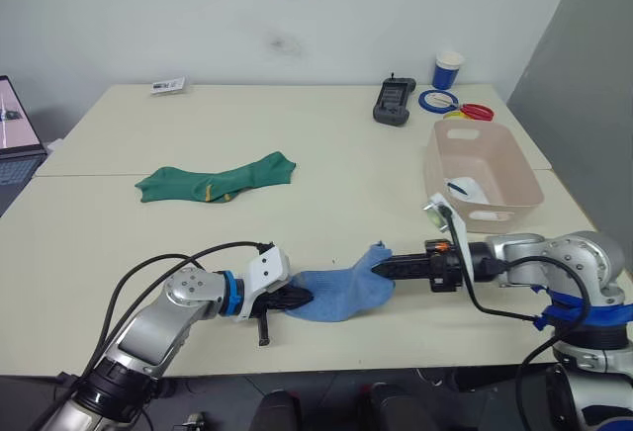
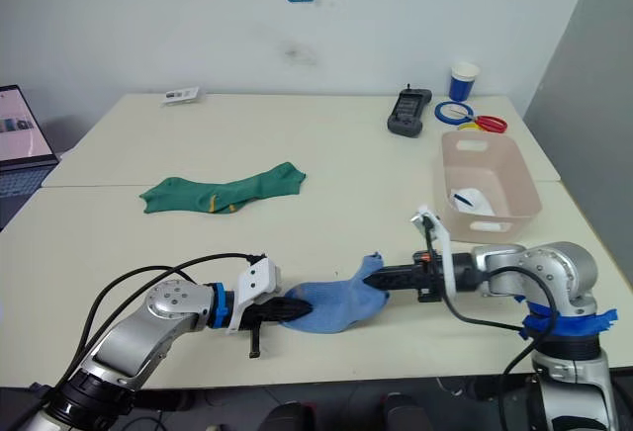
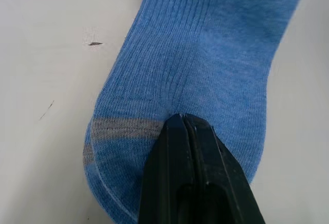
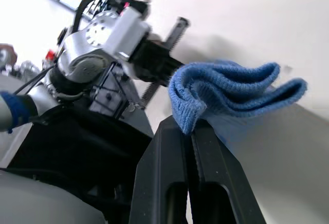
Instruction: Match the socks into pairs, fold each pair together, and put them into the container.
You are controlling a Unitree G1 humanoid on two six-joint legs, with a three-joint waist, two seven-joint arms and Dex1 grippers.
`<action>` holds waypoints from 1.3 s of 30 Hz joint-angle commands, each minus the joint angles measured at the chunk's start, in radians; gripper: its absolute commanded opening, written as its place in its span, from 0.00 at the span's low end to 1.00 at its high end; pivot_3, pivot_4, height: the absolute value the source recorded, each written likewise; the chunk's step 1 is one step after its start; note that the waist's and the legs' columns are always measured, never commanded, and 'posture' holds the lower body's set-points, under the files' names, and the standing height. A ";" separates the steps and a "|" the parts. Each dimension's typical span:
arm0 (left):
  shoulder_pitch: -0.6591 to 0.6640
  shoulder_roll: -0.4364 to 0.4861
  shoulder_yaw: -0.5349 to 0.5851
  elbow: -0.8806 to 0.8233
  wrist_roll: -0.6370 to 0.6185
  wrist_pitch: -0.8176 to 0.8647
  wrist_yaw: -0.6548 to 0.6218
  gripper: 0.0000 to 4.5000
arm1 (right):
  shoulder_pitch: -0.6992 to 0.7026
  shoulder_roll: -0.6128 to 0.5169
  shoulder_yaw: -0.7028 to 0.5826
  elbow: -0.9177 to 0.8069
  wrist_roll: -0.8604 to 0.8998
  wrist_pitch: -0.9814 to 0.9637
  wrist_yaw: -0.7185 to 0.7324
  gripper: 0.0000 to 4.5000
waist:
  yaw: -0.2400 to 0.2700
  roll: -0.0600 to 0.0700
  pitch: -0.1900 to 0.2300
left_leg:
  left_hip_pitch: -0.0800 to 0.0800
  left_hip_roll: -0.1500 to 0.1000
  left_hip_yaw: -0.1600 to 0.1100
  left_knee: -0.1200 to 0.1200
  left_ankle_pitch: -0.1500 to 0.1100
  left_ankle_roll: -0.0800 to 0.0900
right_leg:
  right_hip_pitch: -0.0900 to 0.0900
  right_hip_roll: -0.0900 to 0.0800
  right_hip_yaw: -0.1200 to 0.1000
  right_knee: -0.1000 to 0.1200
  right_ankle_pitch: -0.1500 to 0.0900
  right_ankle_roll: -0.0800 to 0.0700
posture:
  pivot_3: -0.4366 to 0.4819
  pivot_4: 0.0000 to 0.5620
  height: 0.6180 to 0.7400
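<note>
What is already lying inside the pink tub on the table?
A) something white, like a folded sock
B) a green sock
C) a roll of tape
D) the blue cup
A: a white bundle lies on the bottom of the pink tub, while the green socks are out on the table and the blue sock is held between both grippers.
</note>
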 commanded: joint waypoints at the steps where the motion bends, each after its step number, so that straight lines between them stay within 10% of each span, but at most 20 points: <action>1: 0.018 -0.010 -0.021 0.063 0.046 0.023 0.023 0.00 | -0.007 0.028 0.086 -0.022 -0.029 -0.065 -0.022 0.01 | 0.001 0.001 0.000 | 0.000 0.000 0.000 0.000 0.000 0.000 | 0.000 0.000 0.000 0.000 0.000 0.000 | 0.48 0.27 1.00; 19: 0.019 -0.031 0.016 0.042 0.032 0.053 0.046 0.00 | -0.073 0.211 0.284 0.123 -0.144 -0.263 -0.035 0.01 | 0.002 0.001 0.000 | 0.000 0.000 0.000 0.000 0.000 0.000 | 0.000 -0.001 0.000 0.000 0.000 0.000 | 0.48 0.27 1.00; 33: -0.009 -0.031 0.027 0.080 0.032 0.040 0.030 0.00 | -0.058 0.198 0.128 0.088 -0.032 -0.178 -0.060 0.99 | 0.001 0.001 0.000 | 0.000 0.000 0.000 0.000 0.000 0.000 | 0.000 -0.002 0.000 0.000 0.000 0.000 | 0.48 0.27 1.00; 39: -0.008 -0.024 0.029 0.082 0.032 0.032 0.023 0.00 | -0.005 0.073 0.107 0.039 -0.061 -0.155 -0.094 0.99 | 0.000 0.001 0.000 | 0.000 0.000 0.000 0.000 0.000 0.000 | 0.000 -0.004 0.000 0.000 0.000 0.000 | 0.48 0.27 1.00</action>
